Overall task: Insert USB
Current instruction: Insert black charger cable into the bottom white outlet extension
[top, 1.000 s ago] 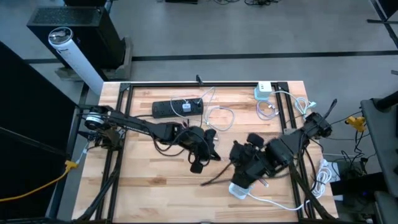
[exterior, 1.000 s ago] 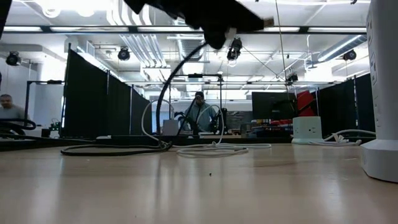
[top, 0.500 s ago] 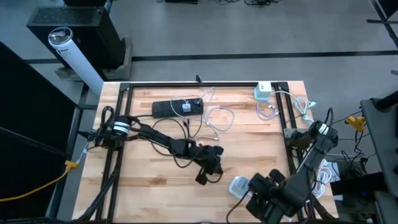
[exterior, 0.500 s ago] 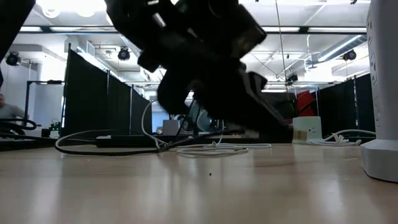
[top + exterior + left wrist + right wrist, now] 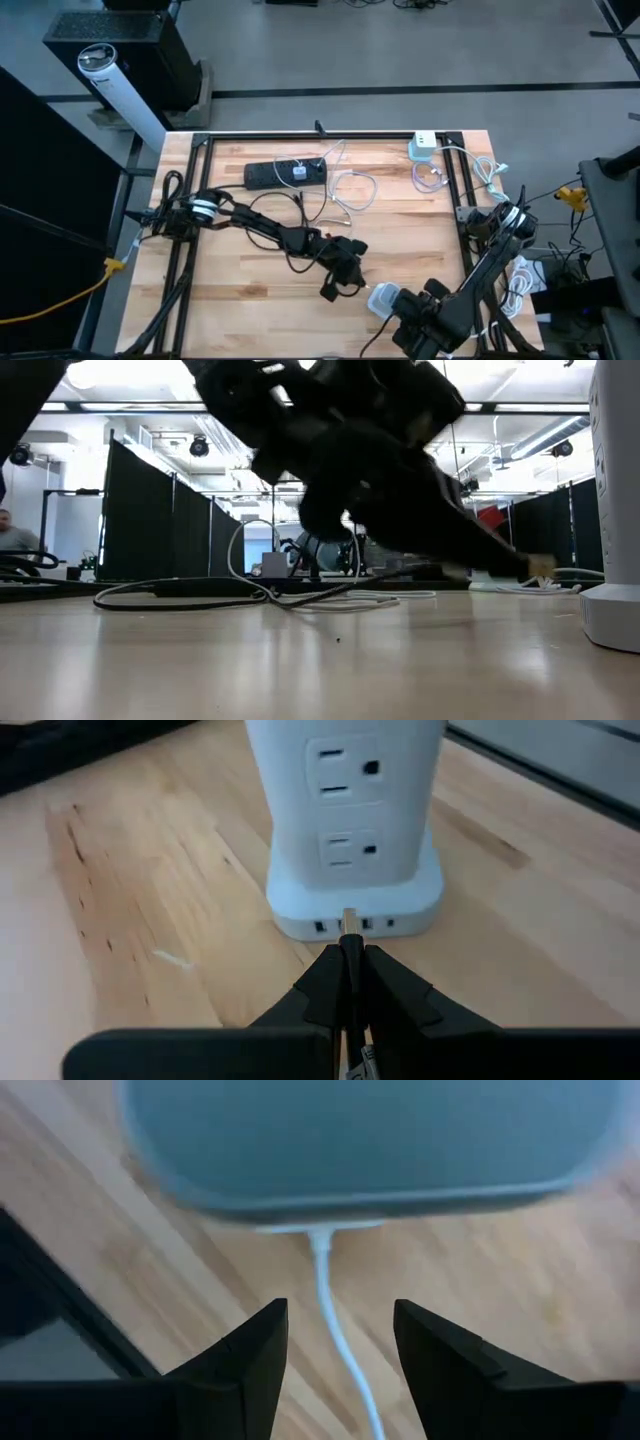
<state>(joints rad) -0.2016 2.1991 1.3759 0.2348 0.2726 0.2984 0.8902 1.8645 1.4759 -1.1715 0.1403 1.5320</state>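
A white power tower (image 5: 345,840) stands upright on the wooden table near its front edge, with outlets on its side and a row of USB ports (image 5: 352,926) at its base. My left gripper (image 5: 350,955) is shut on a USB plug whose gold tip (image 5: 350,919) points at those ports from just in front of them. The low view shows the tip (image 5: 540,567) a little short of the tower (image 5: 612,510). The plug's black cable (image 5: 290,255) trails back across the table. My right gripper (image 5: 340,1365) hangs open at the tower's right side, its fingers on either side of the tower's white cord (image 5: 335,1315). My left gripper pinches the USB plug's body (image 5: 350,970) between its two fingers, which lie along the plug. The gold tip sticks out beyond the fingertips. The fingers slant downward toward the tower, coming from the table's left. The plug is held just above the tabletop (image 5: 540,567).
A black power strip (image 5: 285,173) lies at the far middle, with loose white cables (image 5: 350,190) beside it. A white charger (image 5: 424,148) sits at the far right. More white cable (image 5: 520,280) coils off the table's right edge. Bare wood lies at the near left.
My left gripper has come down and toward the table's near right with the USB plug, up to the tower's base. My right gripper has swung from mid-table toward the near edge and sunk, turning as it went, and now hangs at the tower's right side.
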